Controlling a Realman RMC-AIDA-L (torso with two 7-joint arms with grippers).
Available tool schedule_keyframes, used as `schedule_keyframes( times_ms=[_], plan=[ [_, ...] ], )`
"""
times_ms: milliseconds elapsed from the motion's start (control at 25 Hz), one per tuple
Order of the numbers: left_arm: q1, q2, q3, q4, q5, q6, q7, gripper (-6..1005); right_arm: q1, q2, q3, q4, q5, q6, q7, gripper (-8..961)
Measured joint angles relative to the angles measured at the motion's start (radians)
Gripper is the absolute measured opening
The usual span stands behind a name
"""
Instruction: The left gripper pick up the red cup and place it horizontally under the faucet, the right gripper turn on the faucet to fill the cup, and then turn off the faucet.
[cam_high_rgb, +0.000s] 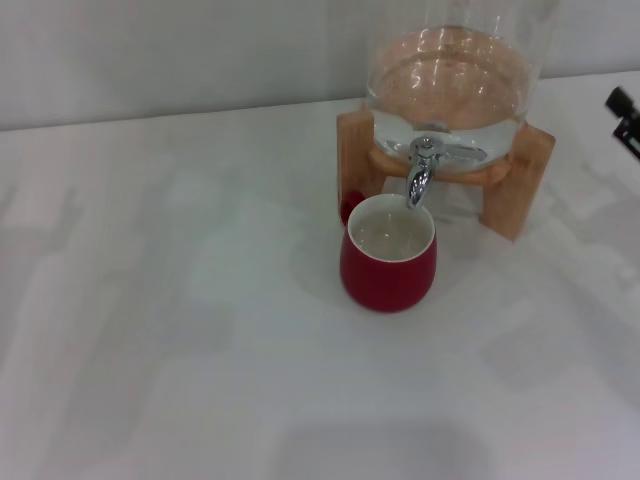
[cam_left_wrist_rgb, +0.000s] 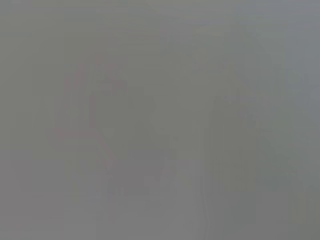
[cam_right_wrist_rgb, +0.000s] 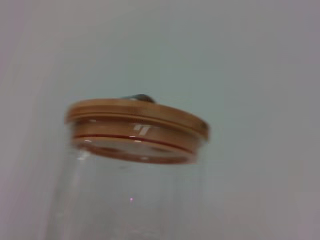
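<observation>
Head view: small squat glossy red cup (cam_high_rgb: 388, 262) stands upright on the white surface (cam_high_rgb: 180, 330) at frame centre, right below the spout of the shiny chrome faucet (cam_high_rgb: 422, 172). Cup looks filled with clear liquid. Faucet sits on a clear glass dispenser (cam_high_rgb: 450, 70) on a wooden stand (cam_high_rgb: 520, 180), upper centre-right. A black part of the right gripper (cam_high_rgb: 625, 115) shows at the right edge, well apart from the faucet; jaws cannot be told. Left gripper is not in frame.

Left wrist view: plain grey blur, nothing identifiable.

Right wrist view: wooden lid (cam_right_wrist_rgb: 137, 127) on the glass dispenser, centre frame; own jaws not shown.

Risk: if the faucet is not fully shut, the cup could overflow onto the surface; a returning gripper could knock the full cup.

No readable writing or labels.
</observation>
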Motion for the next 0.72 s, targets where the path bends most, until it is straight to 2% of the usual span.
schedule_keyframes(
  times_ms=[240,440,720],
  plan=[
    [-0.011,-0.001,-0.037,0.133,-0.065,-0.156,0.01,800,0.02,0.003,0.088,0.002,0.0,-0.09,-0.005,674],
    [-0.062,0.002,-0.041,0.304,-0.185,-0.323,0.079,800,0.037,0.006,0.139,0.004,0.001,-0.166,-0.006,674],
    [-0.137,0.007,-0.041,0.422,-0.261,-0.382,0.103,800,0.044,0.017,0.163,0.009,0.015,-0.201,-0.022,674]
  ],
)
